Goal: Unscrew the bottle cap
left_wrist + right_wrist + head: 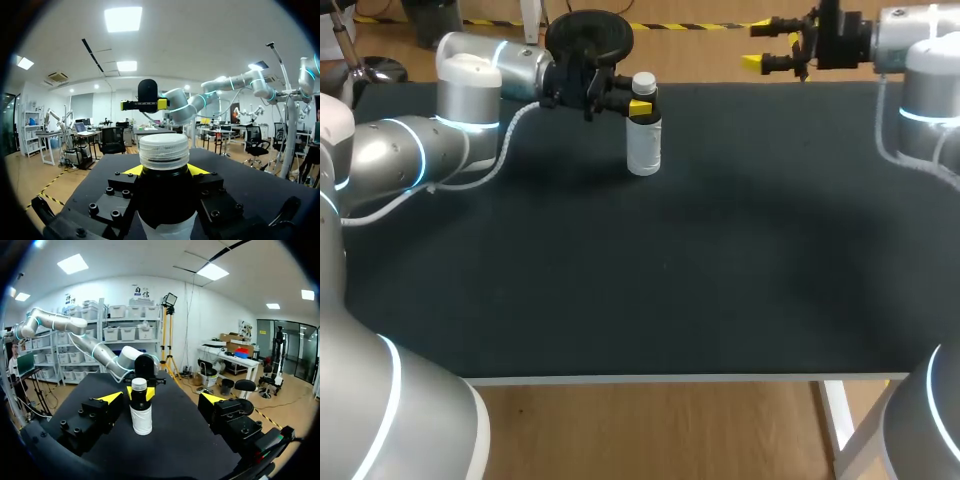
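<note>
Left tool: pinching the bottle. It grips from two sides just under the cap, one yellow tip on each flank of the neck. The cap stands clear above the tool, uncovered. Left arm lies level over the desk, with the tool pointing sideways at the bottle.

Bottle: upright with its base on the desk and the cap on. White body with a pale, ribbed cap. In the left wrist view the body fills the gap between the tool's tips.

Right tool: spread wide, nothing between its tips. It is held off the desk and faces the bottle. The bottle stands ahead of it, in line with the gap but well apart from both tips. In the right wrist view the left tool sits just behind the bottle, its tips showing either side of the neck. In the left wrist view the right tool shows beyond the cap, well apart from it.
</note>
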You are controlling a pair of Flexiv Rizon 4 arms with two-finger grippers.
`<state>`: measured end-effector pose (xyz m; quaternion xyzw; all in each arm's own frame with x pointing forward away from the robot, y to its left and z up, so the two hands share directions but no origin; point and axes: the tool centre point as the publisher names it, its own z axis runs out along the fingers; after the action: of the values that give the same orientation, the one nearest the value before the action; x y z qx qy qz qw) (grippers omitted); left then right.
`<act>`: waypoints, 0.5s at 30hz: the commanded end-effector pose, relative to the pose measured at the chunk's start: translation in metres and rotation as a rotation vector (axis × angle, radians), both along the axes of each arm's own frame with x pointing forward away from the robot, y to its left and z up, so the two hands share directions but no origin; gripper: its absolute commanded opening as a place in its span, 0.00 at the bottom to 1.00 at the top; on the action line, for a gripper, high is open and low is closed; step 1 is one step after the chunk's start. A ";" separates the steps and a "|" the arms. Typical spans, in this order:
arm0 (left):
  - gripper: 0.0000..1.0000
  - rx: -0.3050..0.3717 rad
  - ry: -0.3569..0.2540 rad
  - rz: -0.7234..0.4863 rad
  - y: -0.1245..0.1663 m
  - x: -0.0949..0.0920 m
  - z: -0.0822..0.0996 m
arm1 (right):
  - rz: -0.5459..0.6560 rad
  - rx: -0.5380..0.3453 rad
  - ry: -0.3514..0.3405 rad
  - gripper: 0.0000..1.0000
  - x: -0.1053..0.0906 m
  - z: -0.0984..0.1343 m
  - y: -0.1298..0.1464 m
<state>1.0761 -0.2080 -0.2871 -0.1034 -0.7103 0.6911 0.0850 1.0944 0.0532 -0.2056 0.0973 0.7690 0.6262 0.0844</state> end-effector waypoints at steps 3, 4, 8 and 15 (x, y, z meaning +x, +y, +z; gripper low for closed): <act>0.00 -0.002 0.005 -0.088 -0.001 0.007 -0.003 | -0.020 0.002 0.002 1.00 -0.003 -0.008 0.028; 0.00 -0.002 0.005 -0.088 -0.001 0.007 -0.003 | -0.022 0.006 0.003 1.00 -0.004 -0.008 0.031; 0.00 -0.002 0.005 -0.088 -0.001 0.007 -0.003 | -0.025 0.006 0.005 1.00 -0.004 -0.010 0.041; 0.00 -0.002 0.005 -0.088 -0.001 0.007 -0.003 | -0.037 -0.016 0.027 1.00 -0.005 -0.012 0.047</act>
<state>1.0761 -0.2081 -0.2871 -0.1036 -0.7103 0.6910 0.0852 1.0914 0.1003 -0.2184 0.1175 0.7725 0.6183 0.0844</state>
